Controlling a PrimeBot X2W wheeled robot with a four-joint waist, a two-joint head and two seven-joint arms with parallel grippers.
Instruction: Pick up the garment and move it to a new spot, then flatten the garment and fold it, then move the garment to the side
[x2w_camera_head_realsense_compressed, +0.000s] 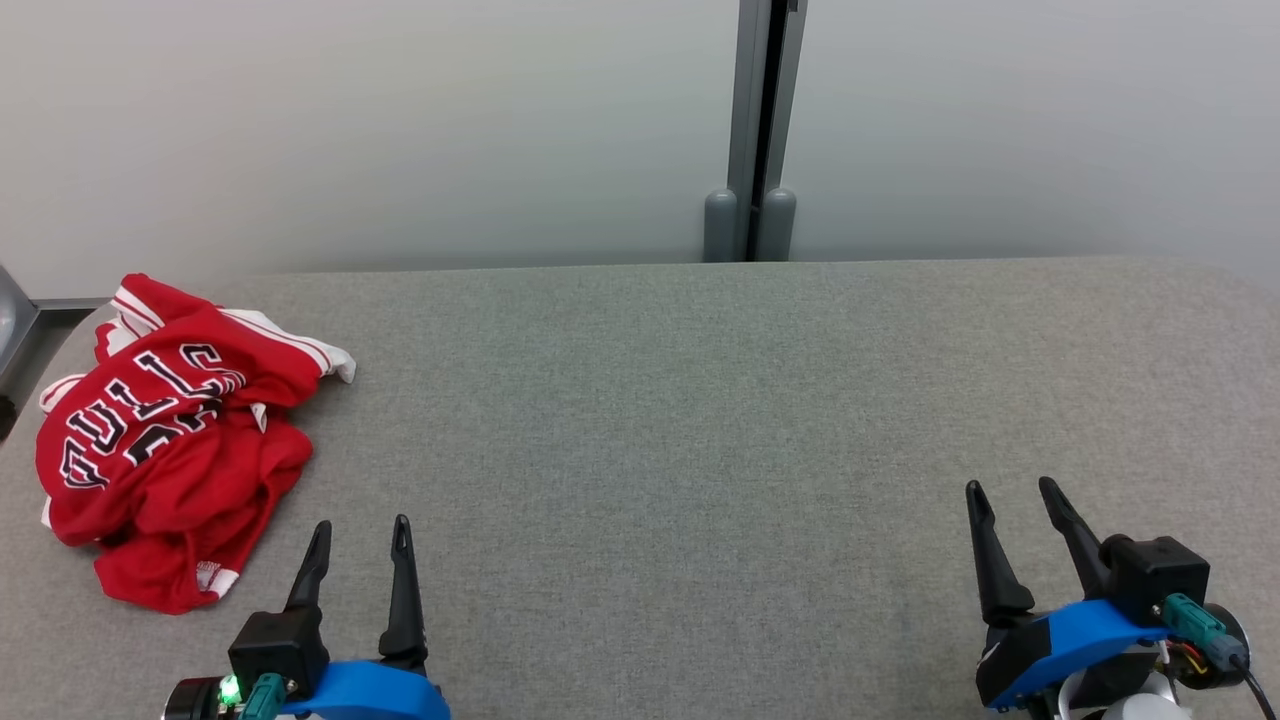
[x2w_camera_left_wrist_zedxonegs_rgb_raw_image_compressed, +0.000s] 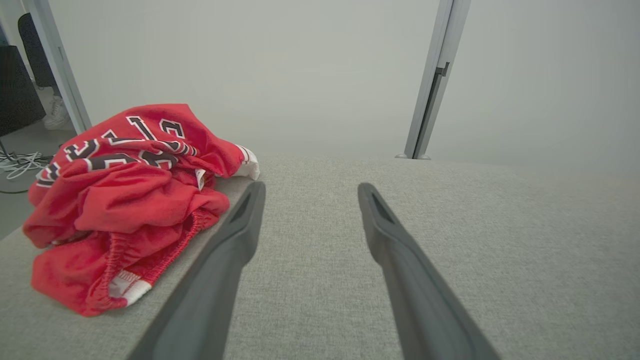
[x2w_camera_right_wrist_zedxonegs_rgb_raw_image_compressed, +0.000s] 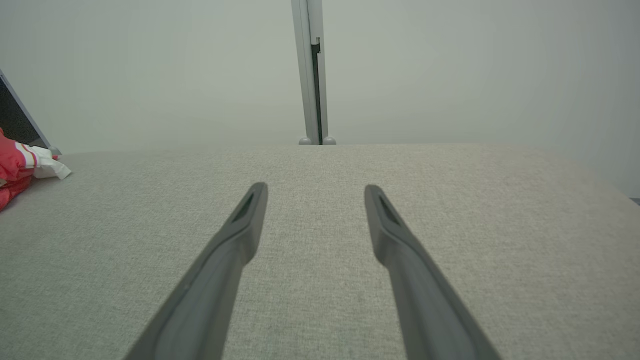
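While left tool (x2w_camera_head_realsense_compressed: 361, 523) and right tool (x2w_camera_head_realsense_compressed: 1011, 485) sit released and empty over the near edge of the grey fabric-topped desk (x2w_camera_head_realsense_compressed: 700, 420), crumpled red jersey garment (x2w_camera_head_realsense_compressed: 170, 440) lies against left edge, toward far-left corner.

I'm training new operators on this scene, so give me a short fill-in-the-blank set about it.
The crumpled garment is mostly ____ in colour. The left tool and right tool both have their jaws ____. The garment lies nearer the ____ tool.
Missing words: red; open; left.
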